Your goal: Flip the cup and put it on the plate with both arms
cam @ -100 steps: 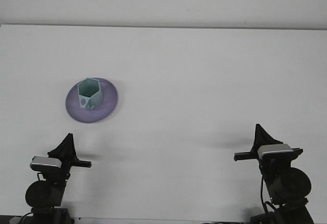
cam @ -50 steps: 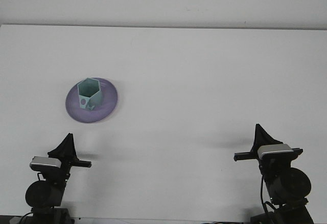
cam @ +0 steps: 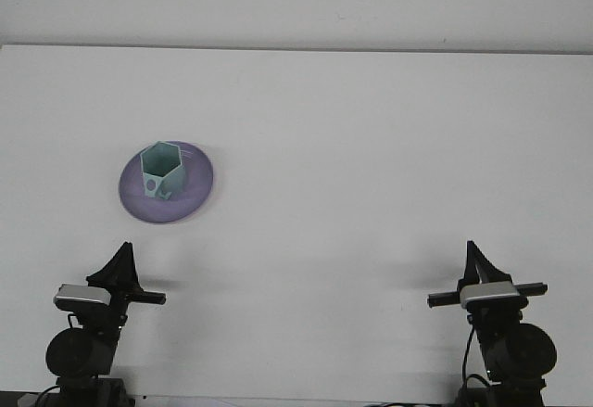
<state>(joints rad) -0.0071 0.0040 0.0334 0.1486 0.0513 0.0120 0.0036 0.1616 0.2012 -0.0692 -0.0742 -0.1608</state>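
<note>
- Since the frame a second before, the right gripper [cam: 473,251] had sunk lower and shifted slightly rightward at the near edge of the bench [cam: 371,147]; its arm showed less of its dark body above the bottom border; the left gripper [cam: 121,256], the cup and the plate lay as they had
- The cup [cam: 161,171], a pale green six-sided one, stood upright on the plate [cam: 198,183] with its open mouth upward; it sat a little left of the plate's centre, touching the plate's surface; a small round mark showed on its near wall
- The plate, a shallow purple one, lay flat on the left half of the white bench, beyond the left gripper and well apart from the right one
- The left gripper pointed up and away from the camera at the lower left, clear of the plate; whether its fingers were wide or narrow I could not tell
- The right gripper pointed the same way at the lower right, holding nothing visible; the spread of its fingers could not be told either
</note>
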